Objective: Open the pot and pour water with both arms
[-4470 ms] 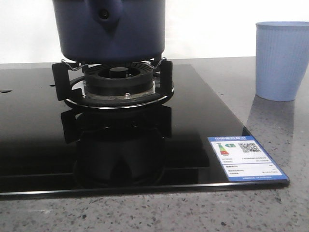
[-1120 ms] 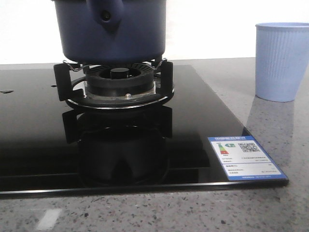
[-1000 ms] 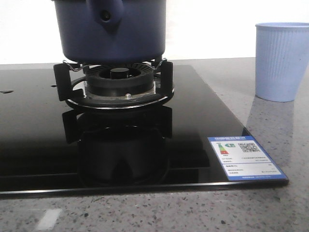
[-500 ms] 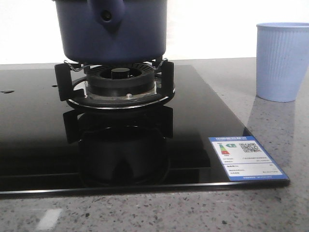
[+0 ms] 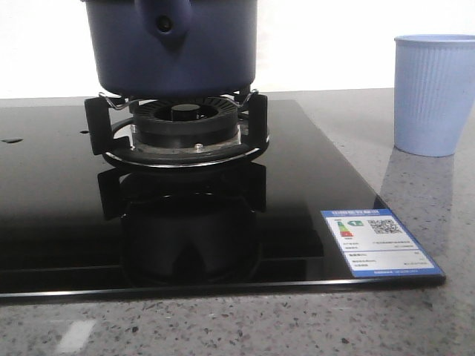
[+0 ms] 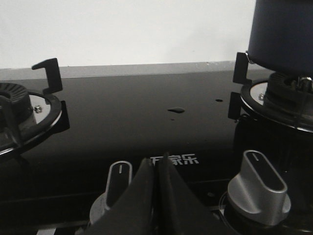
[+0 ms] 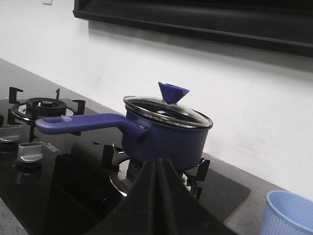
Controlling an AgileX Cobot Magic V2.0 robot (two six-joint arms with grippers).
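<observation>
Both pincers, left gripper and right gripper, were pressed closed, holding nothing. The round navy-blue matte pot sat lidded on the black burner grate.

My left tool is showing its two dark fingers pressed together at the tips, holding nothing. My right tool is also appearing closed and empty, though its fingers are reading only as one dark wedge.
</observation>
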